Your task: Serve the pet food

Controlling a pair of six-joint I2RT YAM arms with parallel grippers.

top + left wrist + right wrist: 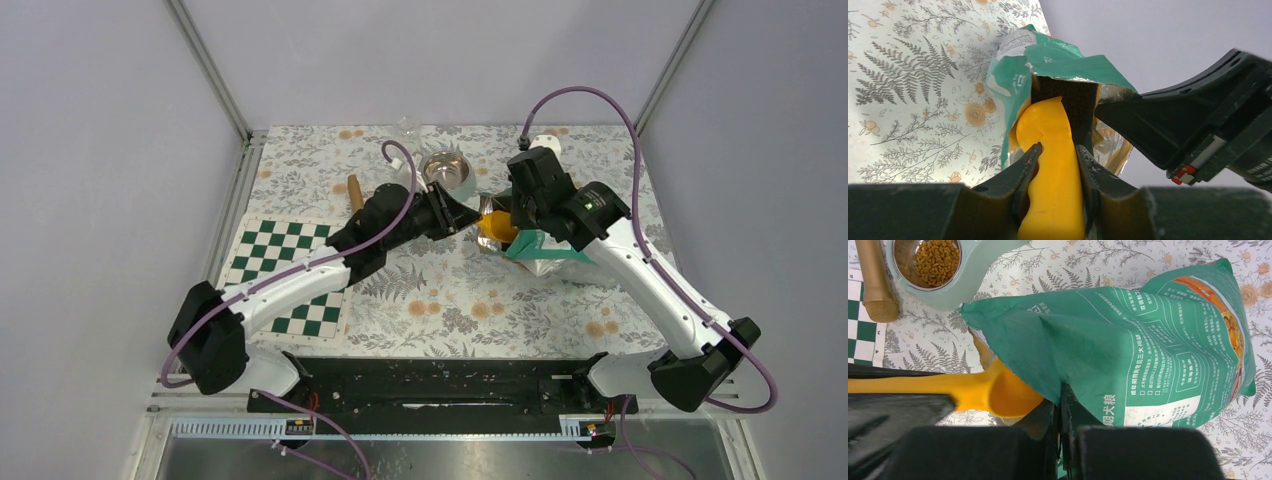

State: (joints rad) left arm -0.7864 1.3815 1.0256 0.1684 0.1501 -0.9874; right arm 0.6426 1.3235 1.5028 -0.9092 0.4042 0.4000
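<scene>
Green bag (1128,350) reads, seemingly, "期犬粮" (smaller Chinese print illegible).

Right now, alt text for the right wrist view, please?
The right jaws pinch the edge of a teal pet food bag while an orange scoop sits at its mouth. A bowl top left holds kibble.
</scene>
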